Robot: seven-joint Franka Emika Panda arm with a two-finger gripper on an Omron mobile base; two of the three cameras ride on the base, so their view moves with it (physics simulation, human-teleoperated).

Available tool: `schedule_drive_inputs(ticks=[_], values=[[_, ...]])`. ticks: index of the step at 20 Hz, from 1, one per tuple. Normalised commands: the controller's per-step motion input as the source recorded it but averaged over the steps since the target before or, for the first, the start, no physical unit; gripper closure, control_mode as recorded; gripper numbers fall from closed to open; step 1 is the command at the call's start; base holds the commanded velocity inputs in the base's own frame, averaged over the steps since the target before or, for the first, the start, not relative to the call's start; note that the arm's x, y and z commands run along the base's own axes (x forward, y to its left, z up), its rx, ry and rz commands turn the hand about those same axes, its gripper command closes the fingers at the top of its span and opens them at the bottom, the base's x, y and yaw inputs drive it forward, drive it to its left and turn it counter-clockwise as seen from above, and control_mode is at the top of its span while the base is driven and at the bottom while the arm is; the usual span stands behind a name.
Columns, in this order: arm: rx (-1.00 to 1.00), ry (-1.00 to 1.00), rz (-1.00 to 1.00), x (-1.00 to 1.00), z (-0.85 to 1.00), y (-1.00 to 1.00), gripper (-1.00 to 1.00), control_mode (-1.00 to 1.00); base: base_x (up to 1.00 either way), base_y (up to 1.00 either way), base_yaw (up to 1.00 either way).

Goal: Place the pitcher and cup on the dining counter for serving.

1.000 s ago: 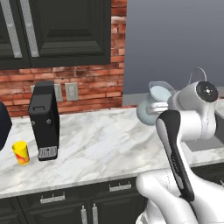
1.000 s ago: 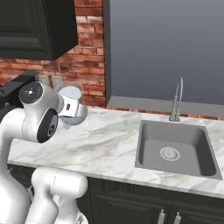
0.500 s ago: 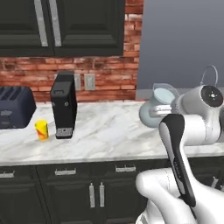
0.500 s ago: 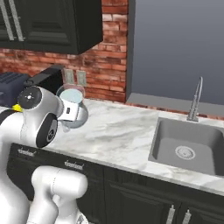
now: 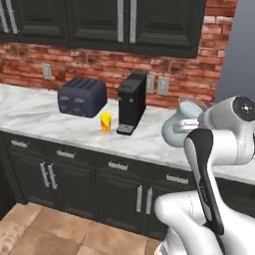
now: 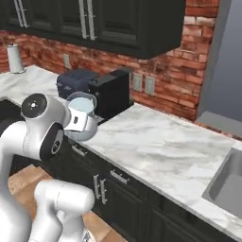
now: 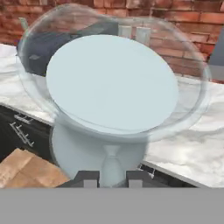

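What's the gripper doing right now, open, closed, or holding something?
Gripper: shut on the pitcher, gripping it at the handle side.

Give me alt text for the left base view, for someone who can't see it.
A white robot arm holds a translucent pale blue pitcher in its gripper, above the front edge of a marble counter. Further left on the counter stand a black coffee machine, a small yellow cup and a dark toaster, against a brick wall under black cabinets.
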Motion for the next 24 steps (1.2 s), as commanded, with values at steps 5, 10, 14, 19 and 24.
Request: schedule_drive_inputs(ticks=[5,10,14,19,24], values=[[0.0,0.0,0.0,0.0,0.0,0.0,1.0,1.0,-0.3,0.0,0.91],[0.0,0.0,0.0,0.0,0.0,0.0,1.0,1.0,-0.03,0.0,0.98],[0.0,0.0,0.0,0.0,0.0,0.0,1.0,1.0,0.0,0.0,1.0],[0.0,0.0,0.0,0.0,0.0,0.0,1.0,1.0,0.0,0.0,1.0],[0.0,0.0,0.0,0.0,0.0,0.0,1.0,1.0,0.0,0.0,1.0]])
